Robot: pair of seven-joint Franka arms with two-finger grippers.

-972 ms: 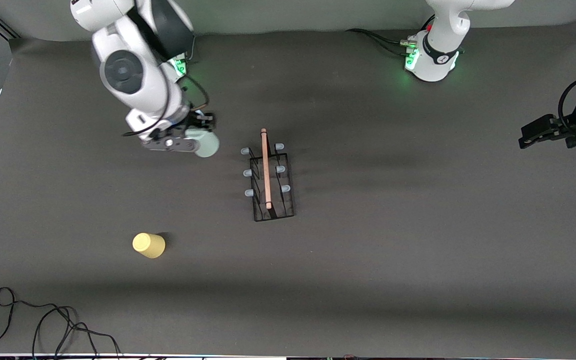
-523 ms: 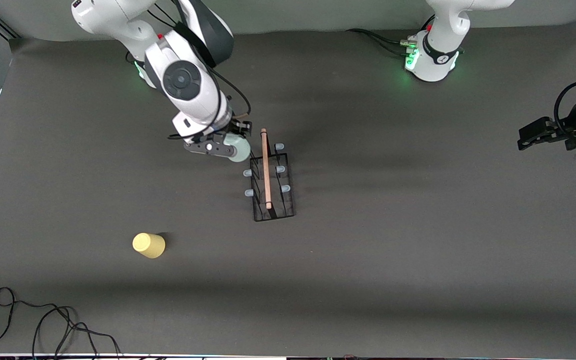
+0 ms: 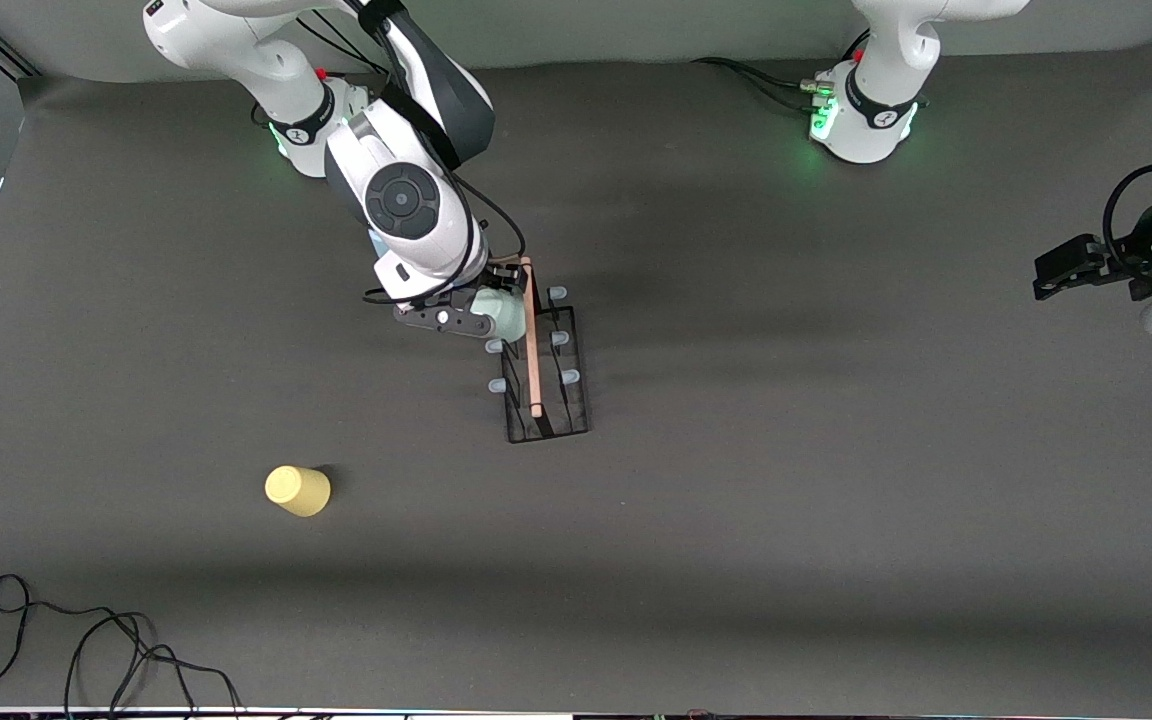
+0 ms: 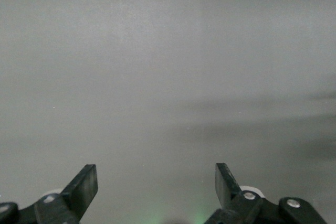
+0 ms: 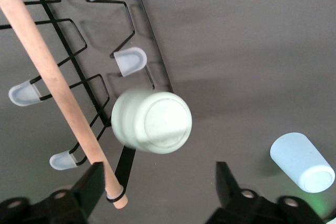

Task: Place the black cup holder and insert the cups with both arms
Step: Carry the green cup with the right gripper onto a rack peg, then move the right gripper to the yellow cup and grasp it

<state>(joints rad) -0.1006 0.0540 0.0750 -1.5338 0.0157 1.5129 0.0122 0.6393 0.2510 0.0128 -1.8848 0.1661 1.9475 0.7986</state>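
Note:
The black cup holder (image 3: 546, 385) stands mid-table, its wooden rod handle (image 3: 532, 340) on top. My right gripper (image 3: 484, 310) is over the holder's end nearest the arm bases, on the right arm's side. In the right wrist view its fingers (image 5: 89, 184) stand wide apart and the pale green cup (image 5: 152, 121), bottom toward the camera, sits past them over a prong beside the rod (image 5: 58, 87). The green cup also shows in the front view (image 3: 504, 312). The light blue cup (image 5: 302, 162) stands on the table nearby. The yellow cup (image 3: 298, 490) stands apart. My left gripper (image 3: 1048, 275) waits, open and empty (image 4: 156, 182).
A black cable (image 3: 86, 640) lies coiled at the table's corner nearest the front camera, at the right arm's end. The dark mat (image 3: 786, 500) covers the table. Pale blue prong tips (image 3: 570, 377) stick out on both sides of the holder.
My right arm has moved with the green cup a little closer to the holder and lower. The left gripper has barely shifted.

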